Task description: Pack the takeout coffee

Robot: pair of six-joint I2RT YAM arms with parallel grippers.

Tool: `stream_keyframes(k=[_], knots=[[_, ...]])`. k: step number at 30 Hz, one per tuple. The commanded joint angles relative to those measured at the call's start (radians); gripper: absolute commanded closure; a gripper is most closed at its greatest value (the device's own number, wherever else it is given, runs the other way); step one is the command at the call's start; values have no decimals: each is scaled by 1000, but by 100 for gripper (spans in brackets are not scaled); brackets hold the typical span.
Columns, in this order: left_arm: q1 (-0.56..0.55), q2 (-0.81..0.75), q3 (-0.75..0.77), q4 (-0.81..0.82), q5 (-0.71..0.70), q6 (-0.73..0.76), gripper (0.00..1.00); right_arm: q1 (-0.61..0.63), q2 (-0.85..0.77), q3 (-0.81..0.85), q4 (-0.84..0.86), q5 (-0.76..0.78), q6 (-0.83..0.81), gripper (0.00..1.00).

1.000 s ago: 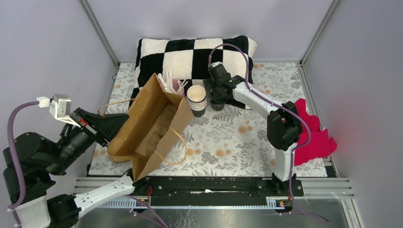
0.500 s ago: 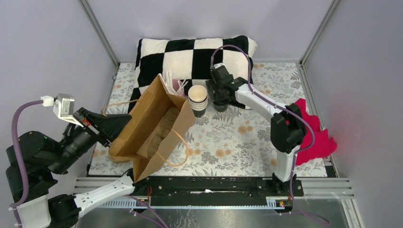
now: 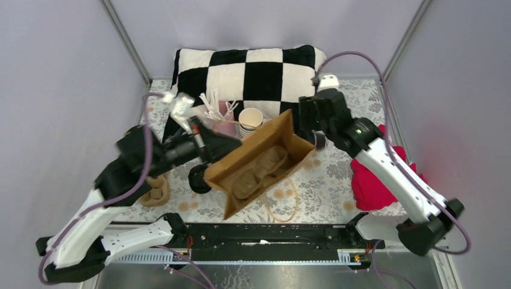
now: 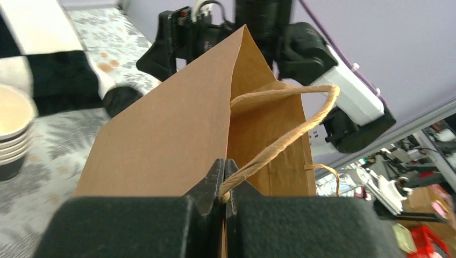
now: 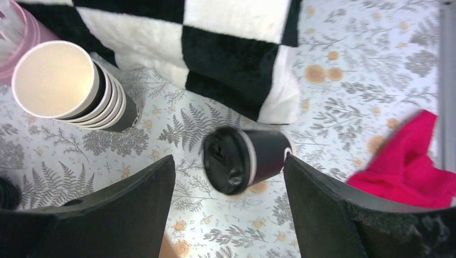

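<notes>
The takeout coffee [image 5: 244, 159], a black cup with a black lid, lies on its side on the floral cloth, lid toward the bag; from above only a part of the coffee [image 3: 319, 141] shows under the right arm. My right gripper [image 5: 228, 160] hovers over it, open, one finger on each side. The brown paper bag [image 3: 265, 158] leans with its mouth open. My left gripper [image 4: 223, 180] is shut on the bag's twisted paper handle [image 4: 290, 131] and is seen from above as the left gripper [image 3: 226, 150] at the bag's left rim.
A stack of lidless cups [image 3: 250, 122] and a pink holder of stirrers [image 3: 226, 125] stand before the checkered pillow [image 3: 253, 72]. A red cloth [image 3: 373, 180] lies at the right. A round black lid [image 3: 199, 179] and a brown object [image 3: 153, 192] lie left of the bag.
My left arm swung from the far left toward the middle, carrying the bag rightward and turning it. My right gripper shifted right and its jaws narrowed a little; the coffee now lies on its side.
</notes>
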Motion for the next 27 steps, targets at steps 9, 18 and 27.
stream_keyframes(k=[9,18,27], knots=[[1,210,47,242,-166,-21,100,7,-257,-36,-186,181,-8,17],[1,10,54,-64,-483,27,100,-3,-146,-146,-50,20,34,20],[1,-69,-49,64,-184,68,100,32,11,-154,-276,-97,148,12]])
